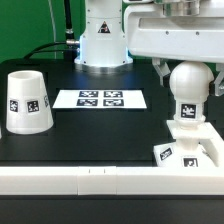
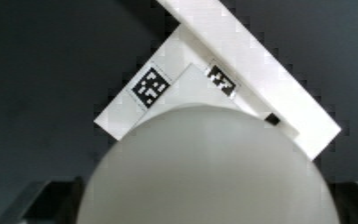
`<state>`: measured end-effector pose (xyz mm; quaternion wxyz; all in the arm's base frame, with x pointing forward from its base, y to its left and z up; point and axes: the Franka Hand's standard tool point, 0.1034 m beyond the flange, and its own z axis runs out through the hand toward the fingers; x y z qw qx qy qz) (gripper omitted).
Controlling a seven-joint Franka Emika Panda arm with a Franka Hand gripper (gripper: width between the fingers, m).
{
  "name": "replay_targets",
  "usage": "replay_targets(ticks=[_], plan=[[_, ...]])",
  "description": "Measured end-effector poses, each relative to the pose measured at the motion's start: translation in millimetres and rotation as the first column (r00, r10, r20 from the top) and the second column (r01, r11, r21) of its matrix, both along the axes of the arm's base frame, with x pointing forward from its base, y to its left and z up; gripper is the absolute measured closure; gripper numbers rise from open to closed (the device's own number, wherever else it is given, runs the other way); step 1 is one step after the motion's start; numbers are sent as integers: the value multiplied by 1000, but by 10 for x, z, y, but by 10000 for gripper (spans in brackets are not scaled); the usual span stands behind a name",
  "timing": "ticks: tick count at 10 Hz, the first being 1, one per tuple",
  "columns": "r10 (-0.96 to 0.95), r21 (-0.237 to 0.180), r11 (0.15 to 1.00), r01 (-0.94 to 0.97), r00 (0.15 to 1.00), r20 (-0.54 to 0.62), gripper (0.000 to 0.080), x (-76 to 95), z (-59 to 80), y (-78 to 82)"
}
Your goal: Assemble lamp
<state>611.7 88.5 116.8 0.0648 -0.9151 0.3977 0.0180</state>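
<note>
Black worktop (image 1: 100, 130) with a low white wall (image 1: 100, 182) along its near edge.

At the exterior view's left, well apart from everything else: the tapered white shade (image 1: 27, 100), upright with the narrow end up and square tags on its side.

Near the middle, flat on the worktop: the marker board (image 1: 100, 98) with its two rows of tags.

At the exterior view's right, close to the wall: the flat square base (image 1: 195, 150), with tags on its top face.

Upright on the base: the bulb (image 1: 188, 82), a round white head over a short tagged stem. Seated in the base or only resting on it, impossible to tell.

Directly above: the white arm (image 1: 170, 35), with the pincer (image 1: 188, 74) set around the bulb's head and one dark finger (image 1: 164, 70) on each side. Pressed against the head or just beside it, cannot tell.

In the wrist view: the bulb's rounded head across the foreground, with the tagged base and a strip of the wall beyond it.
</note>
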Motion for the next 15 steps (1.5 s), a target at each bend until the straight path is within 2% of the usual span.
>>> replay_targets(ticks=[3,4,8,9,11,14,15], plan=[[154,-5,988,-154,988,20,101,1,11,1],[296,-16,955,-295,954,39,101,3,19,1],[566,-37,824,-565,821,70,100,1,9,3],[651,-51,759,-649,756,75,100,-3,3,-1],[819,-88,574,-814,569,75,100,-11,-2,12],[951,-124,308,-943,300,78,100,-5,8,24],[969,-136,244,-960,235,80,100,6,16,19]])
